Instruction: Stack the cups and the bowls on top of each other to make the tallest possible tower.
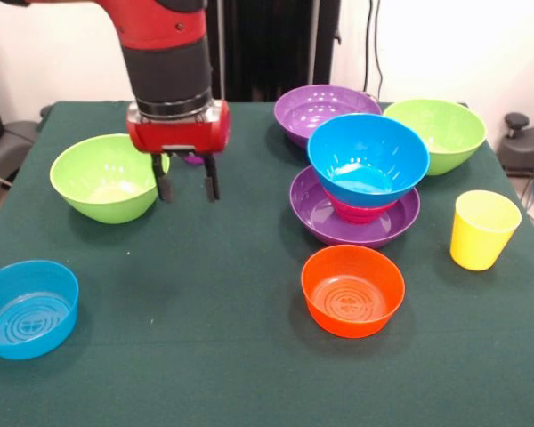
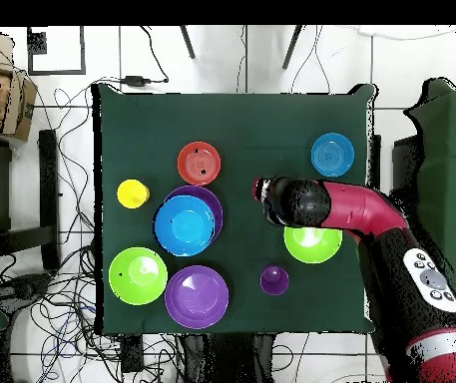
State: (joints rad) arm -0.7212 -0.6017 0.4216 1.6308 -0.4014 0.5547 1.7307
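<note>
My gripper (image 1: 187, 188) is open and empty, hanging just above the table beside the left lime green bowl (image 1: 105, 178); overhead it (image 2: 260, 190) is beside that bowl (image 2: 312, 245). The tower is a wide purple bowl (image 1: 402, 213), a small red-pink bowl (image 1: 356, 212) in it, and the large blue bowl (image 1: 368, 158) on top; overhead only the blue bowl (image 2: 184, 224) and the purple rim (image 2: 216, 201) show. The orange bowl (image 1: 352, 290), yellow cup (image 1: 483, 229) and small blue bowl (image 1: 27, 309) stand alone. The purple cup (image 2: 274, 279) is mostly hidden behind my gripper in the front view.
A second wide purple bowl (image 1: 325, 110) and a second lime green bowl (image 1: 436, 133) stand at the back of the table in the front view. Cables and chairs lie around the table (image 2: 241, 120) in the overhead view.
</note>
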